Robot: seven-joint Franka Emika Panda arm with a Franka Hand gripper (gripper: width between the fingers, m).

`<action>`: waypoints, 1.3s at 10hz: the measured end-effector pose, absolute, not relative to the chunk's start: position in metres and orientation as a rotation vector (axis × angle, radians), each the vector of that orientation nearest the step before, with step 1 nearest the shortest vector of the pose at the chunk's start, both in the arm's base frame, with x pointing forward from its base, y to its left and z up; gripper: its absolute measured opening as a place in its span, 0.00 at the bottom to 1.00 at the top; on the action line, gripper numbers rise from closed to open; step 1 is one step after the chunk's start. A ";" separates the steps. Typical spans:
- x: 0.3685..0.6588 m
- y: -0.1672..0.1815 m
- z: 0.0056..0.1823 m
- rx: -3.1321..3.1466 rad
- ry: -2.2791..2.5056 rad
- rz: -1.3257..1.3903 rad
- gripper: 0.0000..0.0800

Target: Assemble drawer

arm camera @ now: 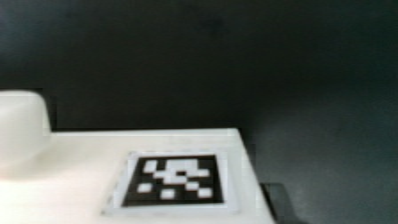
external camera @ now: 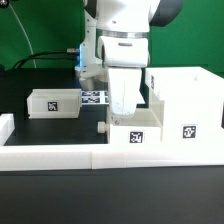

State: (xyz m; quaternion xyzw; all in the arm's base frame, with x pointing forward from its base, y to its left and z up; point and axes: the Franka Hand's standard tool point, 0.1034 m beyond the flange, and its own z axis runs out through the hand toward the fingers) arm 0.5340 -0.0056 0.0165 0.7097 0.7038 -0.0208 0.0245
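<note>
Black table (external camera: 22, 85), tray (external camera: 128, 136) under end effector (external camera: 122, 108)

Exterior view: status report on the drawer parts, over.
Pincer low over middle tray, jaws unclear. Shell beside it, second tray apart. Nothing in the way.

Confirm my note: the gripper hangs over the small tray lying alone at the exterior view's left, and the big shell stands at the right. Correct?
Wrong tray. The exterior view shows the gripper over the middle tray next to the big shell, not the lone tray at the left. The shell does stand at the right.
</note>
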 end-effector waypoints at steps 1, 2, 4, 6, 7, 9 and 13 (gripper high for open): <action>0.534 -0.002 0.016 2.192 2.181 -0.063 0.05; 0.533 0.000 0.016 2.208 2.166 -0.065 0.05; 0.533 0.003 0.016 2.254 2.124 -0.070 0.05; 0.533 0.004 0.016 2.269 2.108 -0.068 0.05; 0.533 0.004 0.016 2.270 2.108 -0.068 0.05; 0.533 0.003 0.016 2.269 2.108 -0.067 0.05; 0.533 0.009 0.016 2.263 2.119 -0.065 0.05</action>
